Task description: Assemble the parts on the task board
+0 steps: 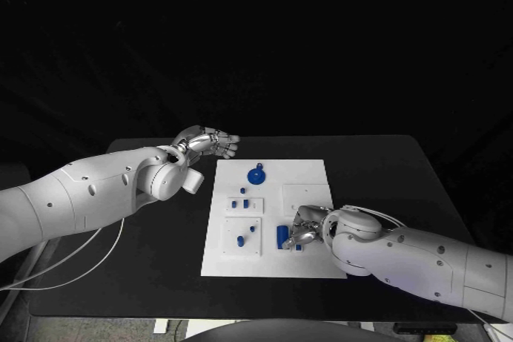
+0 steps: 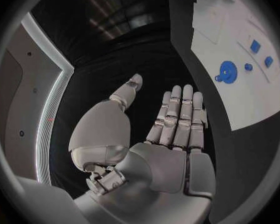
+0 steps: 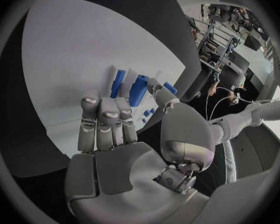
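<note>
Lower right of the task board [image 1: 310, 171], the right hand [image 1: 305, 231] reaches for a blue part [image 1: 282, 235] with fingers apart, nothing held — closing on it looks next — while the left hand [image 1: 208, 143] hovers spread, idle, upper left.

Black table [image 1: 160, 268], dark backdrop behind

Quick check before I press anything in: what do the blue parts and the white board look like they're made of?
The blue parts look like matte moulded or printed plastic: even colour, no glint. The task board looks like a flat, rigid white sheet, probably plastic, with a dull finish and raised white blocks. Neither is certain from looks alone.
</note>
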